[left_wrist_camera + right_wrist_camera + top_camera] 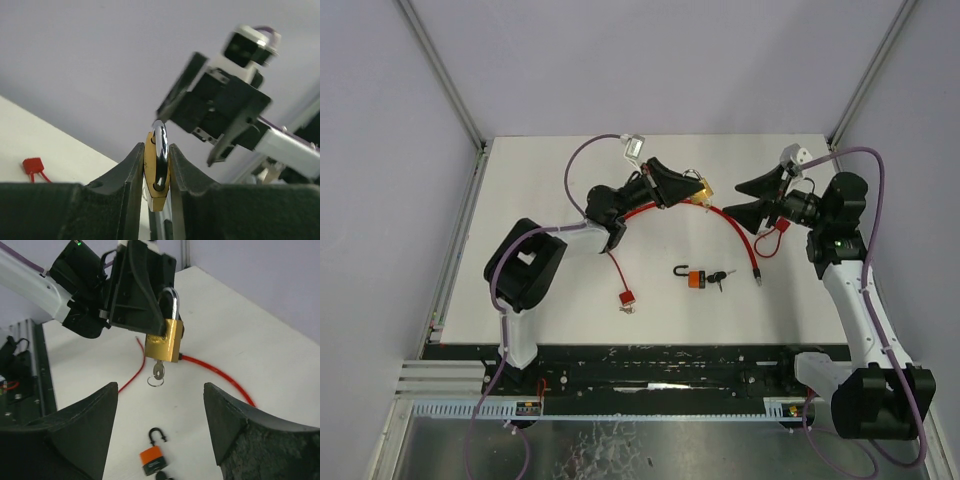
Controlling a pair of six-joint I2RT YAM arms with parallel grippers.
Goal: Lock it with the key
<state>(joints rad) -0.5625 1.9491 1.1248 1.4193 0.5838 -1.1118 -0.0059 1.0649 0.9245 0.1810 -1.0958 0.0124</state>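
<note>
My left gripper (692, 189) is shut on a brass padlock (164, 342) and holds it above the table, its silver shackle (160, 150) between the fingers. A silver key (158, 372) with a small ring sits in the padlock's keyhole and points toward my right gripper (745, 197). The right gripper is open and empty, a short way right of the key, its fingers (85, 425) wide apart. The padlock also shows in the top view (700, 187).
An orange padlock (692, 277) with open black shackle and black keys (720, 277) lies mid-table. A red cable (735, 225) arcs across the table, with red tags (626, 297) (767, 243) at front left and near the right arm.
</note>
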